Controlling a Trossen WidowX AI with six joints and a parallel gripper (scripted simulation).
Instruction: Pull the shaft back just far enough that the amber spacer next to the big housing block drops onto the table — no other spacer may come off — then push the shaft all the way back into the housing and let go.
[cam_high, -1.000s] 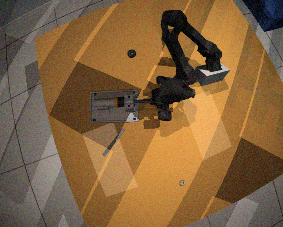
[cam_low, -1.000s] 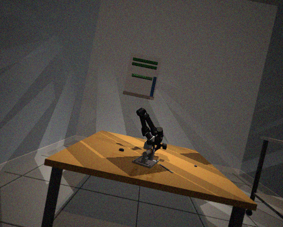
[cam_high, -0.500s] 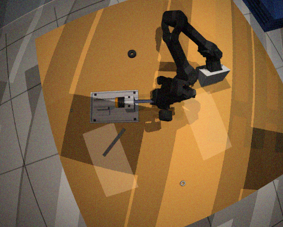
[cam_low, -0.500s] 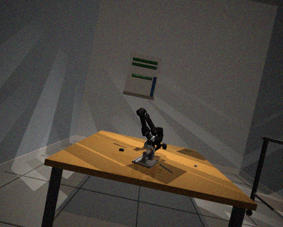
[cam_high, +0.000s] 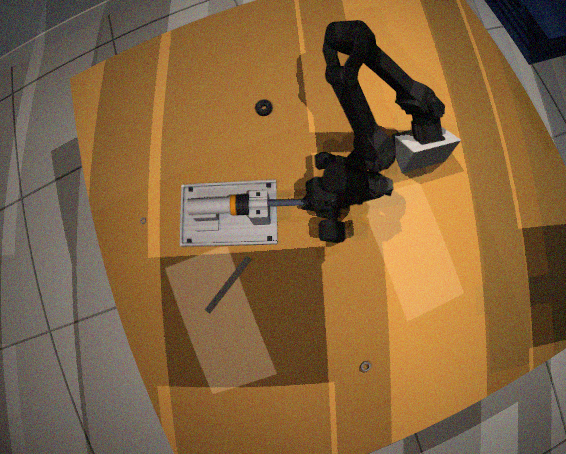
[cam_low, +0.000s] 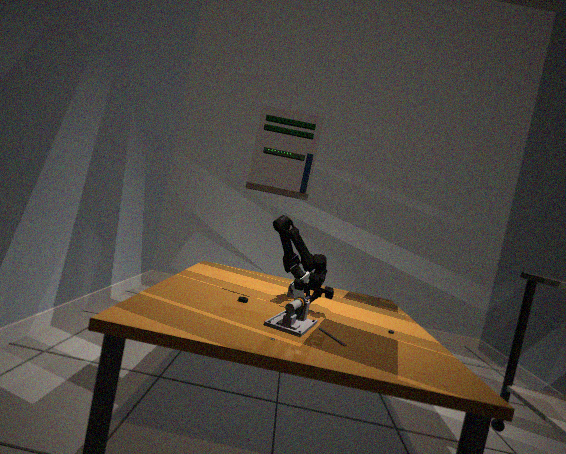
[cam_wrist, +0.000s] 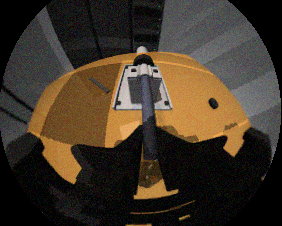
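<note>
The blue-grey shaft runs level out of the pale bracket on the base plate. The amber spacer sits between the big pale cylindrical housing and a black section beside the bracket; it shows no clear gap on either side. How many spacers the black section holds cannot be told. My gripper is shut on the outer part of the shaft, right of the bracket in the top view. The shaft's inner end is hidden.
A dark grey bar lies near the plate. A black ring lies beyond its other side. A small metal nut and a tiny ring lie farther off. The arm's pale base block stands right.
</note>
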